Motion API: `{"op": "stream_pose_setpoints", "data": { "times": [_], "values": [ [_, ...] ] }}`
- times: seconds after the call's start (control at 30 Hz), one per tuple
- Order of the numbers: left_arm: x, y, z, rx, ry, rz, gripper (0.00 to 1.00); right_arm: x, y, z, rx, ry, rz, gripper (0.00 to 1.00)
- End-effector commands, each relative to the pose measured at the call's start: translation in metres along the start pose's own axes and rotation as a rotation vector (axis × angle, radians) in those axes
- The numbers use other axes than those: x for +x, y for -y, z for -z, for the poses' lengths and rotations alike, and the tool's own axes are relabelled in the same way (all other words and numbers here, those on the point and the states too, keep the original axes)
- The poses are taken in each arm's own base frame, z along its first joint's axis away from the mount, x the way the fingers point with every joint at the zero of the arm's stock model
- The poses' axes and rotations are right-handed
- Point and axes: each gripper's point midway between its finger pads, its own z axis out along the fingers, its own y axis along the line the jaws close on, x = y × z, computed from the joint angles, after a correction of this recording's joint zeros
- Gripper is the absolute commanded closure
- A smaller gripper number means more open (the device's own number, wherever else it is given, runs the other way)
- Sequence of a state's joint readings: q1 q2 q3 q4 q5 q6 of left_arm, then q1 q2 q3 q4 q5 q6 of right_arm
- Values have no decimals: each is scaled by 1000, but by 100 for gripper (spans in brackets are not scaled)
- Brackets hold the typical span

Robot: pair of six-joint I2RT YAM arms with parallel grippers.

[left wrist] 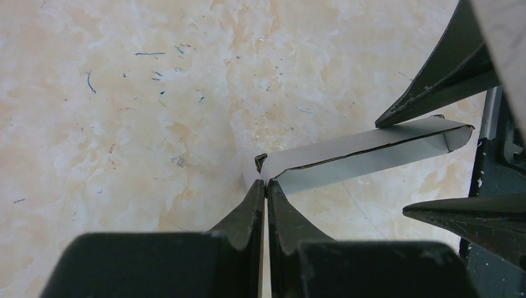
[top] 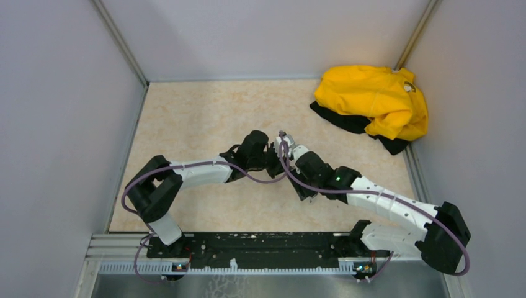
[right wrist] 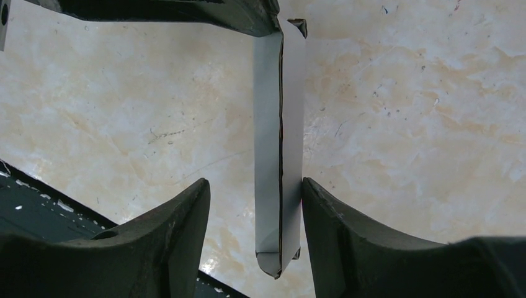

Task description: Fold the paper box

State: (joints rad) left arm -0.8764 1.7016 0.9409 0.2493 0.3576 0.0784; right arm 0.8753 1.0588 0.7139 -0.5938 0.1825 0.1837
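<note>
**Spotter:** Where's the paper box sitting right now?

**Me:** It isn't sitting at all. I'm holding the paper box [left wrist: 366, 152] up off the worktop [top: 205, 118], in mid-air between my two wrists, near the middle of the cell. The yellow garment [top: 372, 102] is lying well apart in the far right corner.

**Spotter:** What are the jaws doing?

**Me:** My left jaws are clenched tight on a thin edge at one end of the box, pinching the cardboard flat. My right jaws are standing released around the other end. One fingertip [right wrist: 319, 211] is touching the box's side and the other is hanging apart from it, so that side isn't squeezing anything.

**Spotter:** How far along are you?

**Me:** I'm judging it as partway. The sheet is already looking like a slim, flattened sleeve, with a dark seam running along its length where two panels are meeting. What's left, I think, is pressing it square and tucking the ends. The end by my right jaws is showing a small folded corner, but I can't tell whether it's closed.

**Spotter:** Anything inside it?

**Me:** I'm seeing nothing in it. The hollow is looking too thin to tell for sure.
</note>
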Motion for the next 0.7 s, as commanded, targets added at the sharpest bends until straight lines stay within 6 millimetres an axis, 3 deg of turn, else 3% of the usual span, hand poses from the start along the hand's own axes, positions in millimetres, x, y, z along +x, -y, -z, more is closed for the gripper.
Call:
{"op": "stream_pose_setpoints", "data": {
  "times": [0.0,0.3,0.53,0.67],
  "values": [
    [69,6,4,9,-224,66,93,-53,-6,16,-5,145,-31,45],
    [69,5,5,8,-221,71,93,-40,6,15,74,50,-66,47],
    [67,4,7,7,-217,69,93,-37,3,9,61,17,-86,50],
    [67,3,9,4,-216,70,93,-35,3,7,65,1,-88,58]
  ]
}}
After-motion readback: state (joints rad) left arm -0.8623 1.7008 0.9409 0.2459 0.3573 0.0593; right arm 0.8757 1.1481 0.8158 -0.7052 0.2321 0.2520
